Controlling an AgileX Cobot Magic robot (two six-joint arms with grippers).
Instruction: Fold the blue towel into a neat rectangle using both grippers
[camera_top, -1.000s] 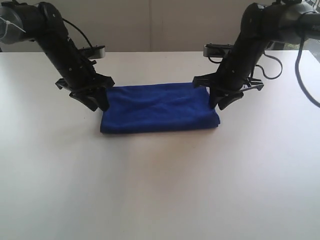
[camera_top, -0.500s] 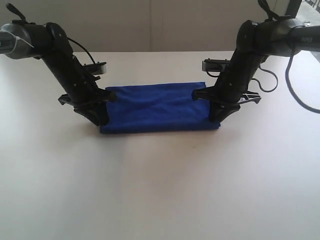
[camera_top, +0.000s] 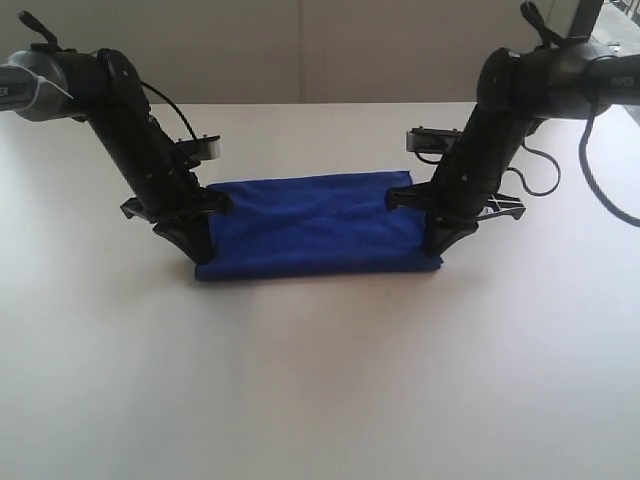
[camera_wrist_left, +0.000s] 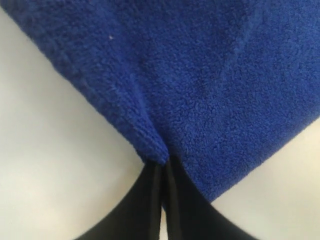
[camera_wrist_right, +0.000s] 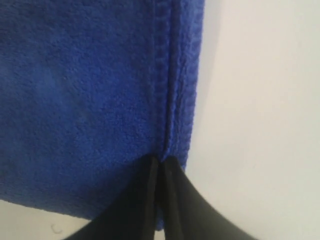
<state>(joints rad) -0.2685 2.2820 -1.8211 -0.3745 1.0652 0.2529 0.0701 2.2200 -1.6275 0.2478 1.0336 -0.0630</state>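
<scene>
White table (camera_top: 320, 400): we now have left gripper (camera_wrist_left: 162, 169) newly clamped on blue towel (camera_top: 310, 225) at 9 o'clock, right gripper (camera_wrist_right: 160, 162) at 3, ready to lift.

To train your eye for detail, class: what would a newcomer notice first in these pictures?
The blue towel stands out, lying folded as a rough rectangle in the middle of the white table. The left gripper pinches one short end and the right gripper the other, each with jaws shut on the cloth's edge.
</scene>
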